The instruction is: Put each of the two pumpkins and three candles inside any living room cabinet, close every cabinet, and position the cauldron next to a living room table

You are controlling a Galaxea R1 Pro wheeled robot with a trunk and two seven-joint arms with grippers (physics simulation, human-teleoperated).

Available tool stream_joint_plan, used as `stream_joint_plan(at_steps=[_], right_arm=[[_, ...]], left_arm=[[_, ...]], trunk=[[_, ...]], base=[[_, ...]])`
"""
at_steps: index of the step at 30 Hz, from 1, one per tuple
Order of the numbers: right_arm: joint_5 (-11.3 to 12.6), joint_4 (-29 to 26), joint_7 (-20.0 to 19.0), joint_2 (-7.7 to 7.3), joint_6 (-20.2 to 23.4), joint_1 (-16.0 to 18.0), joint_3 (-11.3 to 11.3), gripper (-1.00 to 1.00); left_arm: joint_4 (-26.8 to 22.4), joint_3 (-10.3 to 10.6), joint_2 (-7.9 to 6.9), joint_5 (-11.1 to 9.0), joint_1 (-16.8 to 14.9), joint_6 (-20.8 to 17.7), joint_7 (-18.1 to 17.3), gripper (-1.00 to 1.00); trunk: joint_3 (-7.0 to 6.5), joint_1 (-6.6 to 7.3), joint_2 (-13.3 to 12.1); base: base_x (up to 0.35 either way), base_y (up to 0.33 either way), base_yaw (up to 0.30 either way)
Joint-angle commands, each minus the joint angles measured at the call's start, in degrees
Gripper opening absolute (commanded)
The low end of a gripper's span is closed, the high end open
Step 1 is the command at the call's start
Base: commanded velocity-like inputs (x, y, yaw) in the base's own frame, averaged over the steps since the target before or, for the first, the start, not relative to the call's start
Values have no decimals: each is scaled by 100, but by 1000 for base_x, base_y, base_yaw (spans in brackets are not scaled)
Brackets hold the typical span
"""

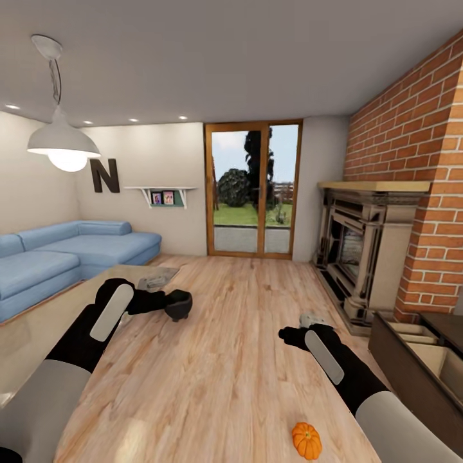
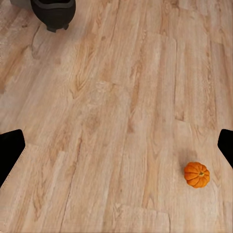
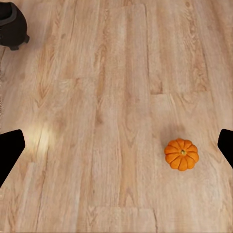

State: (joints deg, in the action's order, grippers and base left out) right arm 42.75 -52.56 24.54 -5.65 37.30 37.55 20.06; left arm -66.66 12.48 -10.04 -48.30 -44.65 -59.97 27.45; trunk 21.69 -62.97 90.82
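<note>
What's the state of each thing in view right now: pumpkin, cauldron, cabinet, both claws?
pumpkin: upright on the wood floor, stem up, free of both claws.
cauldron: standing on the floor by the table edge, not gripped.
cabinet: drawer pulled out, open.
left claw: open, nothing between the fingers.
right claw: open, nothing between the fingers.

The head camera looks forward and slightly down across the living room floor (image 1: pixel 212 360). Both wrist cameras face down at the planks from above. All three views share the pumpkin (image 1: pixel 307 440) and the cauldron (image 1: pixel 178 304).
</note>
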Motion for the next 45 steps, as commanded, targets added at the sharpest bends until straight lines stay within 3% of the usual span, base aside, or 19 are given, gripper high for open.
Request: stream_joint_plan(at_steps=[1,45], right_arm=[[60,-8,58,-6,5,7,24,100],[84,-8,54,-7,-4,7,19,100]], left_arm=[[-5,15,-7,-62,-6,-3,59,100],[4,45,1,-25,-8,2,59,100]], trunk=[[17,-2,5],[91,-2,5]], base=[[231,242,0],[311,128,-29]])
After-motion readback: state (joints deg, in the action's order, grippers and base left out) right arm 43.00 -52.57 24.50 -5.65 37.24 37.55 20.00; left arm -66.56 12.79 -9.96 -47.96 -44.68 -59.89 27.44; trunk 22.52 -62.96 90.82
